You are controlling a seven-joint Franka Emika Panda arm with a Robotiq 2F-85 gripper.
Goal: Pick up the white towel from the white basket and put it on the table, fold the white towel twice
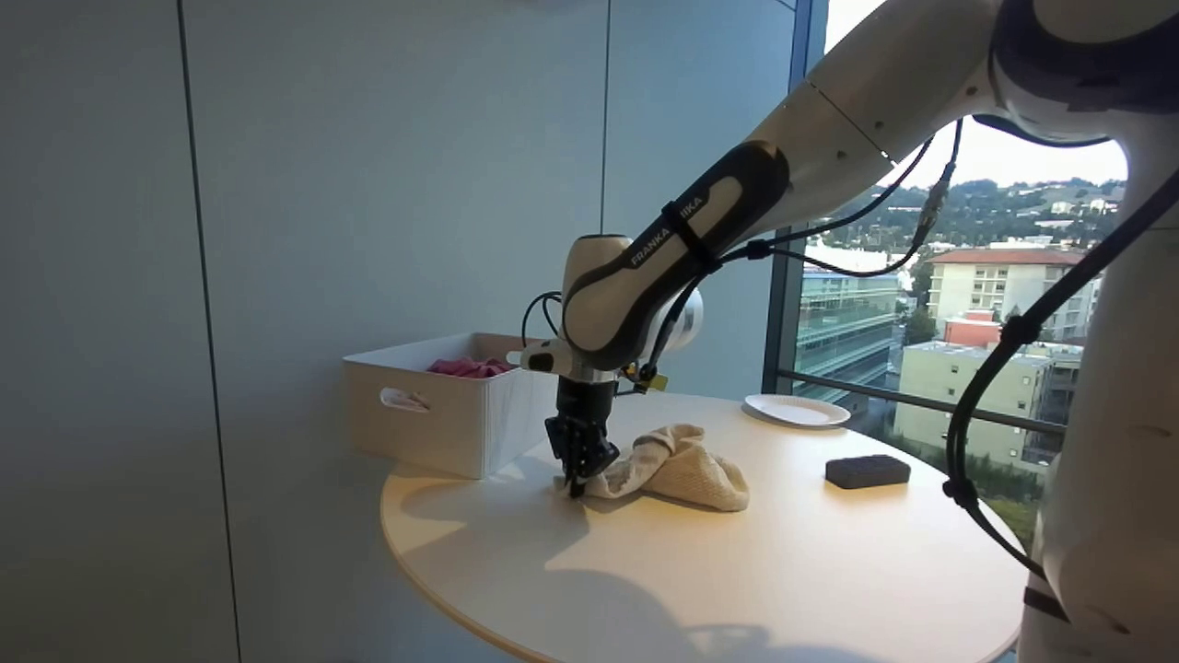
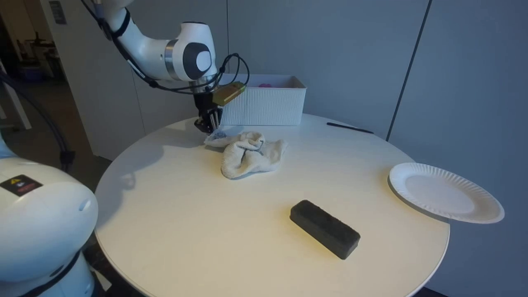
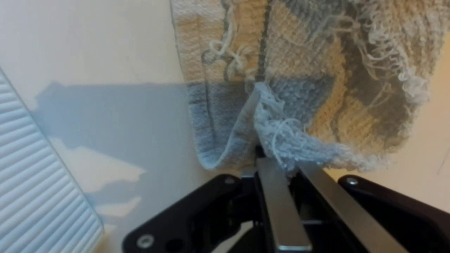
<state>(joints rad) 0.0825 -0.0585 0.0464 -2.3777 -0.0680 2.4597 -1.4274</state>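
A grey panelled wall (image 1: 396,184) meets a window (image 1: 921,402) (hillside (image 1: 999,216) and buildings (image 1: 993,285) beyond)

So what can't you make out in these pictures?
The towel: cut off by the wrist view's top edge.
How much towel the pincer grips: hidden by its fingers in the wrist view.
The pink cloth: lower part hidden by the white basket in both exterior views.
The thin black object: too small to identify, in an exterior view.
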